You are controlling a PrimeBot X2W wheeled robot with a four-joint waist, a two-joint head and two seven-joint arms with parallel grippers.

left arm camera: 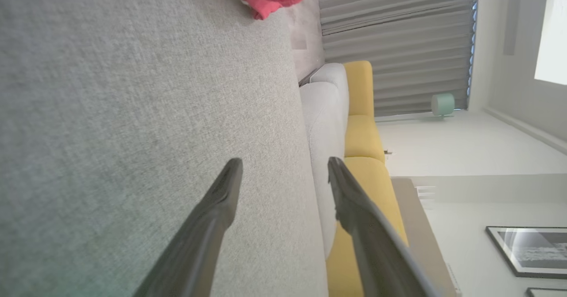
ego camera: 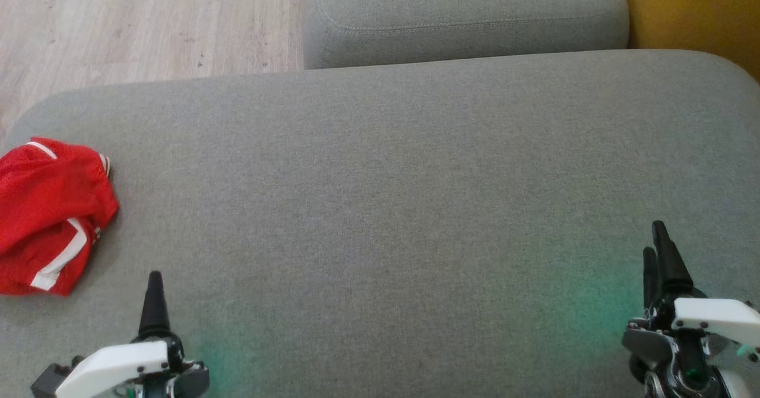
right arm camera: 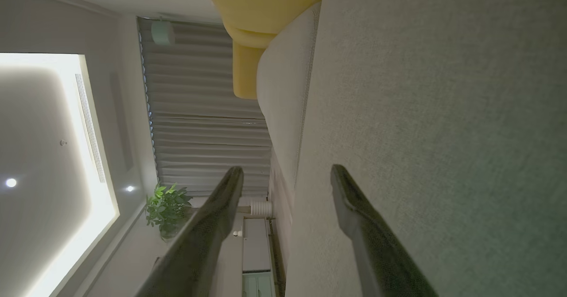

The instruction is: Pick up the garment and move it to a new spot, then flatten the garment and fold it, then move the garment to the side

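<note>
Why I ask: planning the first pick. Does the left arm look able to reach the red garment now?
Probably yes: the left gripper stands open, and the red garment lies close ahead, to its left, on the grey cushion, with only bare fabric between them.

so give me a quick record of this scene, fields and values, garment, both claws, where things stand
surface: grey cushion
garment: red garment with white stripes, bunched up, lying at the cushion's left edge
left claw: left claw open, nothing between its fingers, apart from the garment
right claw: right claw open, nothing between its fingers, over the cushion's right side
surroundings: wood floor beyond the cushion on the left, yellow cushion on the right
task stage: garment not held, not flat, not folded
</note>
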